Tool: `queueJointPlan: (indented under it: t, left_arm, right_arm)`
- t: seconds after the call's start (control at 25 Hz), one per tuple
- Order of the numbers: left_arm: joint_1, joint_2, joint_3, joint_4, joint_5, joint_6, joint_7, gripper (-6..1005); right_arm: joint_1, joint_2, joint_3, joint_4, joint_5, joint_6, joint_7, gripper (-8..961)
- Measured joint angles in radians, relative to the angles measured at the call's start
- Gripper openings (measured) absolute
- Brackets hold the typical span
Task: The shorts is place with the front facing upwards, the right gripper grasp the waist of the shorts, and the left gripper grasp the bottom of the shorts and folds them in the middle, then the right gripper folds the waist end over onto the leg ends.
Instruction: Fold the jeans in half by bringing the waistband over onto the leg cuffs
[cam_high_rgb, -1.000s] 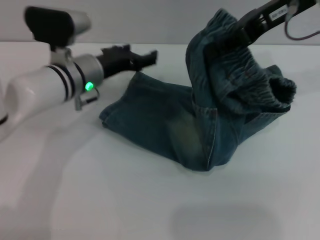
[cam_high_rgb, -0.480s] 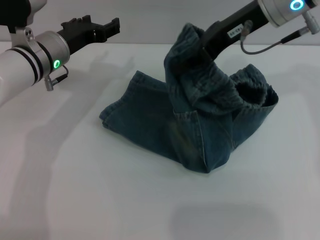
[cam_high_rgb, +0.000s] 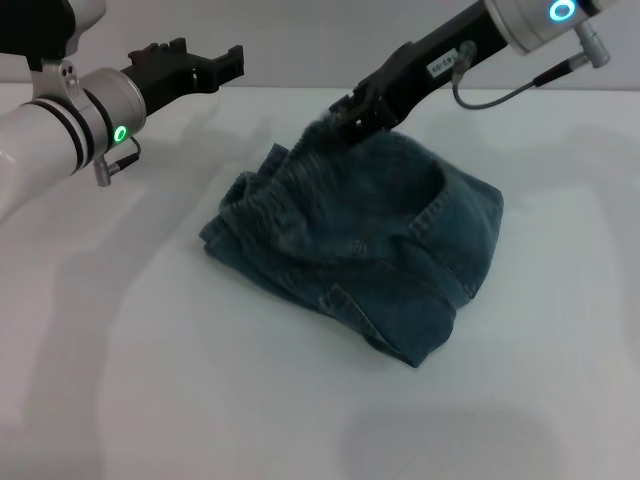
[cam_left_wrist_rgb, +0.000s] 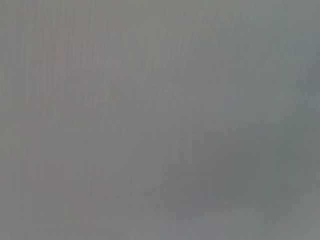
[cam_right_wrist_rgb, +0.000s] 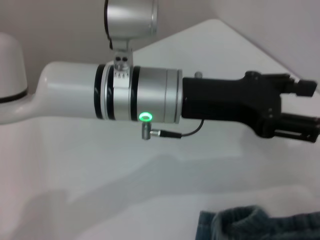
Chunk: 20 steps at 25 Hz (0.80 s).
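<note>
The denim shorts (cam_high_rgb: 380, 230) lie folded on the white table (cam_high_rgb: 300, 410). Their ruffled waist end (cam_high_rgb: 272, 192) is laid over to the left, on top of the leg ends (cam_high_rgb: 214, 238), of which only an edge shows. My right gripper (cam_high_rgb: 345, 120) is raised at the far edge of the shorts, opening to let go of the waist fabric. The left gripper (cam_high_rgb: 225, 62) hovers at the back left, apart from the cloth, open and holding nothing. In the right wrist view the left gripper (cam_right_wrist_rgb: 302, 110) is above a strip of denim (cam_right_wrist_rgb: 250, 222). The left wrist view is blank grey.
A grey wall (cam_high_rgb: 300, 40) runs behind the table's far edge. Bare white tabletop surrounds the shorts in front and on both sides.
My right gripper has swung the raised waist end down and to the left, so the shorts now lie flat in a fold. The left gripper rose and drew back to the far left.
</note>
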Motion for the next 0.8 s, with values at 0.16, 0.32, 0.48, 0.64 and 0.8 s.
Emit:
queueJointPlan:
  t: [0.16,0.32,0.48,0.64,0.8]
  left_arm:
    - [-0.001,-0.002,-0.001,-0.005,-0.001,0.000,0.016,834]
    - [-0.002,-0.002,-0.001,-0.012,-0.012,0.001,0.020,834]
    - [-0.002,-0.001,-0.001,-0.013,-0.019,0.005,0.020,834]
    - [-0.002,0.001,-0.005,-0.013,-0.023,0.003,0.021,834]
    - [-0.003,0.003,-0.044,-0.014,-0.023,0.000,0.023,834]
  right_arm:
    - [0.004,0.001,-0.021,0.017,-0.003,0.012,-0.001,566]
    - [-0.006,0.011,-0.045,0.026,-0.003,0.015,0.003,566]
    - [-0.019,0.020,-0.063,0.066,-0.005,0.041,0.002,566]
    - [-0.035,0.037,-0.065,0.086,0.004,0.045,0.000,566]
    - [-0.043,0.057,-0.084,0.108,0.010,0.000,0.000,566]
